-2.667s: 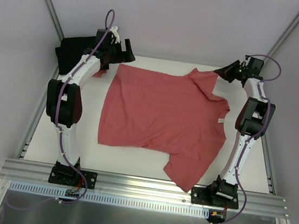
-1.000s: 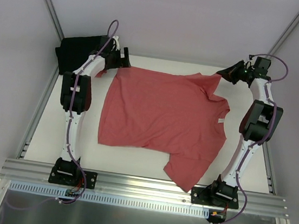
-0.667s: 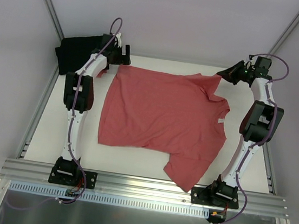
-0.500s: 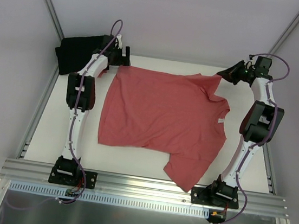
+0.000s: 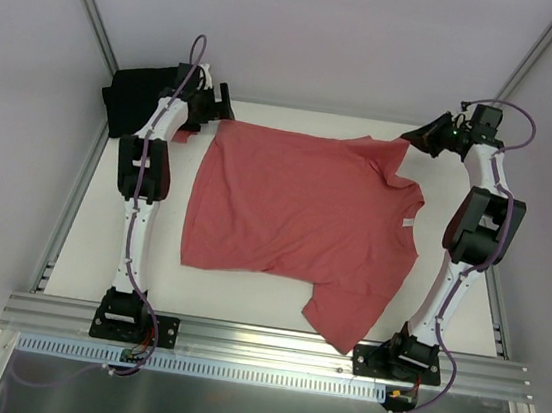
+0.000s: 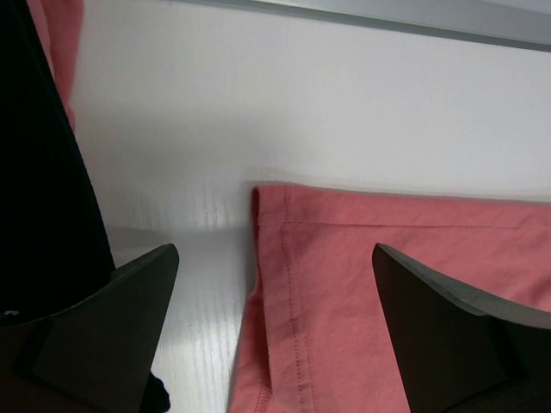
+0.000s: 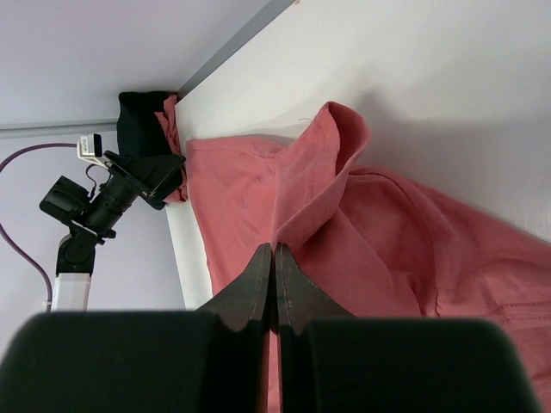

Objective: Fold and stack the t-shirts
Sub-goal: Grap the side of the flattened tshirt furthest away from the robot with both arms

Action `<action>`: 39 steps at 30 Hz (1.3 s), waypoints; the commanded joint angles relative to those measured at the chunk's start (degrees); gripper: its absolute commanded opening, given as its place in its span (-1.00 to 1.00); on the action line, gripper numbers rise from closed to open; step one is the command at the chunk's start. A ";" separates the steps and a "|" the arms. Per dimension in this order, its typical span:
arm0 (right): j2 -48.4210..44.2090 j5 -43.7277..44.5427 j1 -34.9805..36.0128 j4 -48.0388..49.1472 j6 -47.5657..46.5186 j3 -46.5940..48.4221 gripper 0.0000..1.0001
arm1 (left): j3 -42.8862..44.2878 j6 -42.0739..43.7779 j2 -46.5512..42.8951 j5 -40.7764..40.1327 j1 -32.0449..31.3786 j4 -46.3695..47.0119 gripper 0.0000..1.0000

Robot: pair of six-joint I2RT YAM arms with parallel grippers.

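Top external view first, reading from the left. The black t-shirt lies folded in the far left corner of the table. Just to its right my left arm is stretched out long, and the left end effector hangs at the far left corner of the coral-red t-shirt.

On the left wrist camera, the left end effector has its fingers spread wide apart with nothing between them but cloth lying on the table. The hemmed corner of the coral-red t-shirt sits in the gap. It lies closer to the camera's right finger, with bare white table beyond it. I cannot tell whether the fingertips touch the cloth.

Back in the overhead view, the coral-red t-shirt is spread mostly flat across the middle of the table. Its hem is toward the left and its neck toward the right, where the small white neck label shows. One sleeve trails toward the near edge.

At the far right, the right end effector meets the far sleeve. The right wrist camera shows the right end effector with its fingers pressed together. They are pinching a ridge of the coral-red t-shirt, and the fabric rises off the table in a folded peak toward the grip.
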 commanded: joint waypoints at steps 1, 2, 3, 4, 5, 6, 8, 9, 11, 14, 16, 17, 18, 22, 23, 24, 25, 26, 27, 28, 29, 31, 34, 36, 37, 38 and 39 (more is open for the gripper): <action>-5.73 0.54 -0.14 1.54 0.21 -0.92 -1.00 | 2.14 -4.42 1.65 6.47 1.03 -0.74 0.97; -5.82 0.63 -0.14 1.71 0.21 -1.19 -0.99 | 2.31 -4.78 1.82 7.01 1.21 -0.56 0.97; -6.00 0.63 -0.06 1.71 0.21 -1.45 -0.99 | 2.49 -4.87 2.17 7.27 1.38 -0.65 0.97; -6.26 0.72 -0.06 1.97 0.13 -1.80 -0.99 | 2.75 -5.05 2.26 8.23 1.38 -0.65 0.97; -6.35 0.80 0.03 2.06 0.21 -2.07 -0.99 | 2.84 -5.14 2.61 8.59 1.47 -1.00 0.97; -6.35 0.89 0.03 2.24 0.30 -2.16 -0.99 | 2.84 -5.14 2.70 8.77 1.39 -1.09 0.98; -6.44 0.98 0.21 2.41 0.39 -2.42 -0.99 | 2.93 -5.58 2.97 9.91 1.47 -1.26 0.97; -6.44 1.07 0.38 2.68 0.48 -2.51 -0.99 | 3.02 -5.75 3.14 10.17 1.47 -1.26 0.97; -6.35 1.16 0.47 2.86 0.74 -2.51 -0.99 | 3.02 -6.28 3.32 11.48 1.47 -0.83 0.97; -6.09 1.25 0.65 3.03 1.09 -2.16 -0.99 | 3.55 -7.77 4.02 13.33 1.38 -0.74 0.97; -6.09 1.33 0.73 3.12 1.09 -2.07 -0.99 | 3.46 -8.30 4.37 13.87 1.30 -0.65 0.96; -5.92 1.33 0.74 3.21 1.09 -1.98 -0.99 | 3.46 -8.48 4.46 14.13 1.21 -0.56 0.96; -5.91 1.25 0.74 3.21 1.09 -1.89 -0.99 | 3.37 -8.56 4.55 14.57 1.12 -0.39 0.96; -5.74 1.16 0.74 3.21 1.18 -1.81 -0.99 | 3.46 -9.44 5.08 15.89 0.86 0.23 0.94; -5.65 1.16 0.74 3.21 1.27 -1.81 -0.99 | 3.37 -9.70 5.16 15.89 0.86 0.32 0.93; -5.65 1.07 0.74 3.21 1.18 -1.81 -0.99 | 3.46 -10.23 5.34 16.15 0.86 0.49 0.89; -5.65 1.07 0.74 3.21 1.18 -1.72 -1.00 | 3.46 -10.50 5.43 16.68 0.86 0.67 0.86; -5.56 1.07 0.74 3.21 1.27 -1.72 -0.99 | 3.37 -10.59 5.52 16.59 0.86 1.02 0.80; -5.56 0.98 0.74 3.21 1.18 -1.72 -0.99 | 3.46 -11.11 5.60 16.77 0.86 1.37 0.63; -5.56 0.89 0.74 3.21 1.09 -1.63 -0.99 | 3.46 -11.37 5.69 17.03 0.86 1.55 0.54; -5.56 0.89 0.65 3.21 1.09 -1.63 -0.99 | 3.46 -11.73 5.87 16.95 0.86 2.07 0.44; -5.65 0.89 0.65 3.21 1.18 -1.54 -0.99 | 3.55 -12.61 6.04 17.03 0.86 2.43 0.30; -5.65 0.89 0.65 3.12 1.09 -1.54 -0.99 | 3.72 -13.31 6.31 17.03 0.86 2.95 0.05; -5.65 0.89 0.65 3.12 1.09 -1.54 -0.99 | 3.90 -13.66 6.48 17.21 0.86 2.95 -0.14; -5.65 0.89 0.65 3.12 1.09 -1.54 -1.00 | 3.99 -13.66 6.57 17.30 0.94 2.95 -0.23; -5.74 0.89 0.65 3.21 1.18 -1.63 -0.99 | 3.99 -13.75 6.66 17.30 0.94 2.95 -0.45; -5.74 0.89 0.65 3.12 1.18 -1.63 -0.99 | 3.99 -13.84 6.66 17.30 0.94 2.78 -0.55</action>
